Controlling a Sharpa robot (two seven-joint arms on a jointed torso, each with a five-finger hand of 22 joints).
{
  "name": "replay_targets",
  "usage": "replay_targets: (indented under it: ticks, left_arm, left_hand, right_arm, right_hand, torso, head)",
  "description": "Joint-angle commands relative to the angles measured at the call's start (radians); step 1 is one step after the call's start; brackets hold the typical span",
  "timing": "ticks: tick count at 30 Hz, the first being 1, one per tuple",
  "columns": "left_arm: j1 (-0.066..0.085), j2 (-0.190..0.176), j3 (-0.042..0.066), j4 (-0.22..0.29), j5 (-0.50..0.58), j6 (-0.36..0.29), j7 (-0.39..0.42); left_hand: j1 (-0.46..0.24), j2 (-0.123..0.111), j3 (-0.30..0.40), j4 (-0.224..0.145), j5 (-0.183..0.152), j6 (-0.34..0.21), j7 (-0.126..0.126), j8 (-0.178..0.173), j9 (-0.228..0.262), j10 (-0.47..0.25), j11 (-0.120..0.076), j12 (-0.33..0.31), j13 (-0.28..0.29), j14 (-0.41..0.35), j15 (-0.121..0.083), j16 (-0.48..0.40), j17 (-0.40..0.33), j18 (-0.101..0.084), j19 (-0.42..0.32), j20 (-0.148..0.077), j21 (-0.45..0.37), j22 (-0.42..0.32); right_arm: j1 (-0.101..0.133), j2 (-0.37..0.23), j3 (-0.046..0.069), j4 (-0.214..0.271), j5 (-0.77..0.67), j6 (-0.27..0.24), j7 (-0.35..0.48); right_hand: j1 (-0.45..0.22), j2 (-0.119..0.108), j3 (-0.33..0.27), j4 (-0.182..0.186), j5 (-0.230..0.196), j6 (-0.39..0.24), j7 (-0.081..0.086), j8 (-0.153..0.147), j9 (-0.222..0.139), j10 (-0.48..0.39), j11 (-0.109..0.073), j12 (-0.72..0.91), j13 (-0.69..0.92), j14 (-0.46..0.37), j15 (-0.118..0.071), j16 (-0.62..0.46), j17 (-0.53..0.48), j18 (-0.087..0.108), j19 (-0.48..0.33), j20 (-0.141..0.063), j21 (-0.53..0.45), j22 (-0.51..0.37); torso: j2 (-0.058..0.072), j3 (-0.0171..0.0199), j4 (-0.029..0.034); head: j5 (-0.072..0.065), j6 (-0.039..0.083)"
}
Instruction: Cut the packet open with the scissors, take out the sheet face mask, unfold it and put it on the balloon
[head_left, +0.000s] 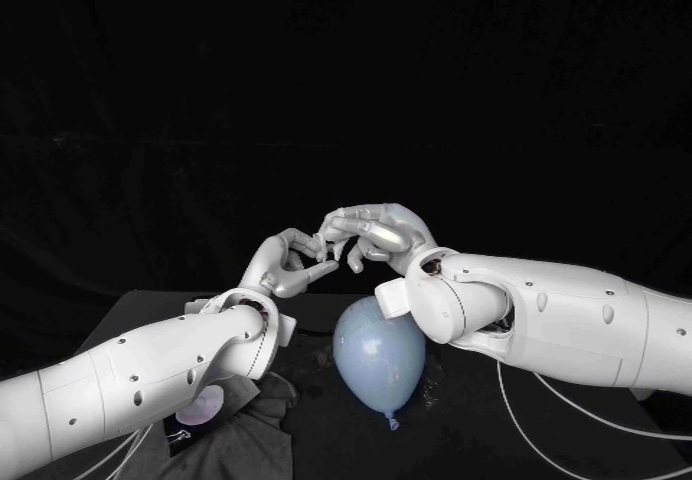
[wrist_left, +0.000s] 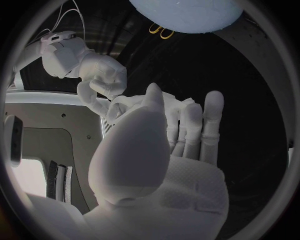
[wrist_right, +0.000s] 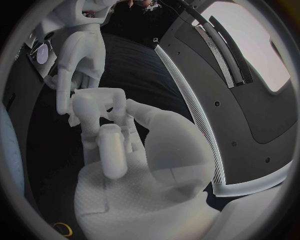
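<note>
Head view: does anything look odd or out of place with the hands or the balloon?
Yes, the hands. The left hand and right hand hang in the air above the balloon with their fingertips touching each other, and a small crumpled white strip is held between them. The balloon itself lies bare and looks undamaged.

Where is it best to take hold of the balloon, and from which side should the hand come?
Probably the narrow neck by the knot, coming from the robot's side: the balloon lies with its knot end toward the robot, and its round body looks too wide and smooth to grip.
</note>
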Motion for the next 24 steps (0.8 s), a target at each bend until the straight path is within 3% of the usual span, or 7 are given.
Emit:
replay_targets:
  ticks: [1, 9, 15, 18, 19, 23, 24]
  left_arm:
    - [0.0, 0.005, 0.002, 0.001, -0.007, -0.031, -0.006]
    - [0.0, 0.006, 0.002, 0.004, 0.053, -0.047, 0.033]
    - [0.0, 0.005, 0.002, 0.012, 0.102, -0.048, 0.089]
    - [0.0, 0.002, 0.002, 0.018, 0.125, -0.045, 0.123]
    - [0.0, 0.001, 0.002, 0.021, 0.135, -0.043, 0.143]
    - [0.0, -0.004, 0.002, 0.026, 0.162, -0.034, 0.199]
    - [0.0, -0.006, 0.002, 0.028, 0.167, -0.029, 0.212]
  left_hand:
    - [-0.014, 0.001, -0.005, 0.0, 0.002, -0.01, 0.083, 0.008, 0.002, -0.005, -0.001, 0.014, 0.003, -0.009, 0.001, 0.008, 0.001, -0.009, 0.006, 0.0, 0.008, 0.003]
    - [-0.088, 0.02, -0.027, 0.002, 0.002, -0.007, 0.075, 0.029, 0.0, 0.001, -0.008, 0.057, 0.008, 0.0, -0.005, 0.023, -0.003, -0.011, 0.017, -0.005, 0.022, 0.017]
    - [-0.119, 0.113, 0.017, 0.0, 0.002, 0.001, 0.063, 0.013, -0.022, 0.005, -0.017, 0.068, -0.002, -0.001, -0.012, 0.023, -0.011, -0.007, 0.003, -0.01, 0.01, -0.005]
    - [-0.071, 0.176, 0.072, -0.003, 0.002, 0.022, 0.046, -0.018, -0.048, 0.014, -0.03, 0.062, -0.014, -0.004, -0.022, 0.021, -0.016, -0.005, -0.004, -0.018, 0.003, -0.018]
    - [-0.015, 0.21, 0.143, 0.003, 0.001, 0.061, 0.026, -0.084, -0.096, 0.025, -0.041, 0.025, -0.044, -0.007, -0.034, 0.017, -0.021, -0.005, -0.006, -0.031, 0.0, -0.023]
    - [0.047, 0.215, 0.294, -0.008, 0.007, 0.155, -0.002, -0.144, -0.148, 0.082, -0.053, -0.029, -0.092, -0.007, -0.046, 0.014, -0.029, -0.007, 0.001, -0.043, 0.005, -0.016]
    - [0.064, 0.179, 0.389, -0.007, 0.005, 0.192, 0.001, -0.175, -0.169, 0.115, -0.057, -0.057, -0.115, -0.007, -0.054, 0.011, -0.033, -0.007, 0.001, -0.05, 0.008, -0.014]
  right_arm:
    - [0.0, 0.0, 0.001, 0.002, -0.009, 0.01, 0.009]
    - [0.0, -0.006, 0.001, 0.006, -0.009, 0.008, 0.003]
    - [-0.002, -0.006, 0.001, -0.003, -0.01, 0.007, 0.0]
    - [-0.004, -0.005, 0.001, -0.009, -0.01, 0.006, 0.0]
    - [-0.004, -0.005, 0.0, -0.012, -0.01, 0.006, 0.0]
    - [-0.005, -0.005, 0.0, -0.021, -0.009, 0.005, -0.001]
    - [-0.005, -0.005, 0.0, -0.024, -0.009, 0.005, -0.001]
  right_hand:
    - [0.005, -0.002, 0.006, 0.0, 0.002, 0.005, -0.002, 0.002, 0.002, 0.005, 0.0, -0.006, -0.001, 0.031, -0.007, 0.007, 0.002, 0.021, 0.001, -0.005, -0.001, 0.001]
    - [0.004, -0.002, 0.008, -0.001, 0.002, 0.005, -0.002, 0.002, 0.002, 0.006, 0.0, -0.006, -0.001, 0.032, -0.007, 0.007, 0.002, 0.021, 0.002, -0.005, 0.0, 0.002]
    - [0.004, -0.002, 0.009, -0.001, 0.002, 0.005, -0.002, 0.002, 0.002, 0.006, 0.0, -0.007, -0.001, 0.031, -0.007, 0.006, 0.001, 0.021, 0.001, -0.005, 0.0, 0.001]
    - [0.004, -0.003, 0.01, -0.001, 0.002, 0.005, -0.002, 0.002, 0.002, 0.007, 0.0, -0.007, -0.001, 0.031, -0.007, 0.006, 0.001, 0.021, 0.002, -0.005, 0.0, 0.002]
    - [0.004, -0.003, 0.01, -0.001, 0.002, 0.005, -0.002, 0.002, 0.002, 0.007, 0.0, -0.007, -0.001, 0.031, -0.007, 0.006, 0.001, 0.021, 0.002, -0.005, 0.0, 0.002]
    - [0.004, -0.003, 0.01, -0.001, 0.002, 0.005, -0.002, 0.002, 0.002, 0.007, 0.0, -0.007, -0.001, 0.031, -0.007, 0.006, 0.001, 0.021, 0.002, -0.005, 0.0, 0.002]
    - [0.003, -0.003, 0.011, -0.001, 0.002, 0.005, -0.002, 0.003, 0.002, 0.007, 0.0, -0.007, -0.001, 0.032, -0.007, 0.007, 0.002, 0.021, 0.002, -0.005, 0.0, 0.002]
  torso:
    - [0.001, -0.0005, 0.0003]
    - [0.0, -0.0006, -0.0002]
    - [0.001, 0.0, 0.0001]
    - [0.001, 0.0002, -0.0002]
    - [0.001, 0.0003, 0.0]
    - [0.0, 0.0002, -0.0005]
    - [0.0, 0.0002, -0.0005]
  head:
    - [0.0, -0.002]
    - [0.001, -0.002]
    - [0.002, -0.003]
    - [0.002, -0.003]
    - [0.002, -0.002]
    - [0.001, -0.001]
    - [0.001, -0.001]
